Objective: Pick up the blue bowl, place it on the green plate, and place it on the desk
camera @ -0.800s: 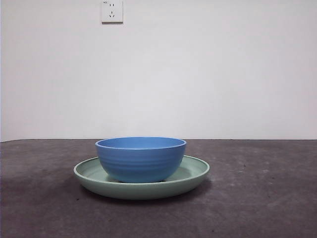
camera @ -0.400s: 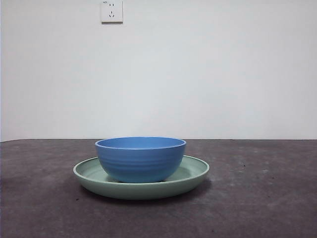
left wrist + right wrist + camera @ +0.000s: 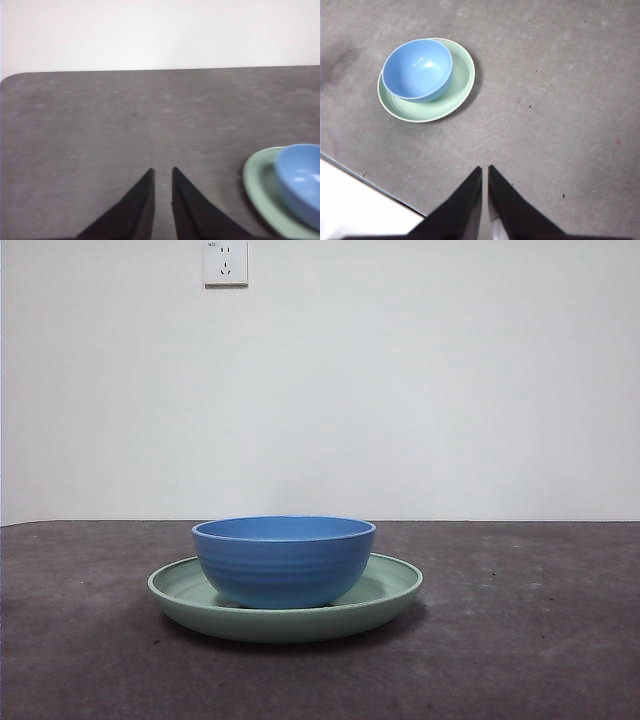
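One blue bowl (image 3: pixel 284 560) sits upright inside the green plate (image 3: pixel 385 590), and the plate lies flat on the desk (image 3: pixel 530 640).
Taking the plate as reference: the bowl rests about in the middle of it. The left gripper (image 3: pixel 162 172) hangs above bare desk well apart from the plate, jaws nearly together and holding nothing. The right gripper (image 3: pixel 485 170) is high above the desk, also well apart from the plate, jaws nearly closed and empty.
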Motion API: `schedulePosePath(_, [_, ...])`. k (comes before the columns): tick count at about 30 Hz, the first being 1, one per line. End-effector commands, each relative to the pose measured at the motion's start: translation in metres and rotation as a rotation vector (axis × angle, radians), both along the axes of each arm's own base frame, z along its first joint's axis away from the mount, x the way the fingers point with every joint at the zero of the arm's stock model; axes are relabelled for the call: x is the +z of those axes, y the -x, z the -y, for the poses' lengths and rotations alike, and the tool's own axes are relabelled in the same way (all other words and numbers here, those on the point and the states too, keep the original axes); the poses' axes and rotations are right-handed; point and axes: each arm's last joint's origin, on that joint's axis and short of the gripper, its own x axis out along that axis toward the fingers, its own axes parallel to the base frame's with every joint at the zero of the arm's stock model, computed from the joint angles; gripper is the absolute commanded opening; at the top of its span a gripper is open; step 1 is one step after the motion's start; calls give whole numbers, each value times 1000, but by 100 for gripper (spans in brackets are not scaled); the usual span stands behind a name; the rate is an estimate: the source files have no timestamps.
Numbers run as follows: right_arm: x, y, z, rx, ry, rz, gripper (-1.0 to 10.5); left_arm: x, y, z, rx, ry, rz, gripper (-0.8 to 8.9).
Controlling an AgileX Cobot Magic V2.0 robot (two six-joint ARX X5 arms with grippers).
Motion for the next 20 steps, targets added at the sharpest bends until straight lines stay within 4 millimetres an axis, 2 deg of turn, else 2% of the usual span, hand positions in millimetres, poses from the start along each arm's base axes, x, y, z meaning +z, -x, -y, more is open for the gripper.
schedulePosePath(1, [4,0,0,7,-4,17,16,-18,-4,-3,68,-21,8,55])
schedulePosePath(7, [4,0,0,7,-5,19,16,-39,-6,-6,143,-29,7,55])
schedulePosePath(20, [4,0,-1,7,-6,22,16,-53,-5,-9,171,-4,-31,55])
